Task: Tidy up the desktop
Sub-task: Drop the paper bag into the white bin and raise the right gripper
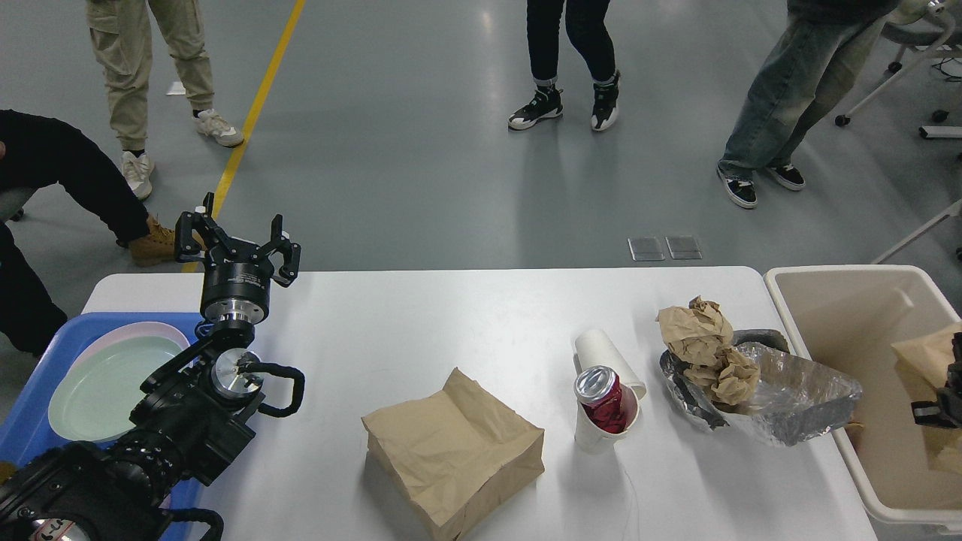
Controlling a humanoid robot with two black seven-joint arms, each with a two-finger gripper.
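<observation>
We see the large white rectangular desktop spread right under us, w/ litter along its right half. Our left gripper hangs above the far-left corner, just beside the blue plastic tray holding a pale green plate, jaws spread wide & empty. Our right gripper is only a dark bit at the right edge, inside the beige plastic bin next to a brown paper piece; whether it pinches that we cannot tell. The folded brown paper bag lies mid-desk, long axis running near-left to far-right, to the right of & nearer us than the left jaws. The white paper cup w/ the red can, and the crumpled foil tray, sit closer to the right arm. We judge the bag goes to the left arm, the rest to the right.
</observation>
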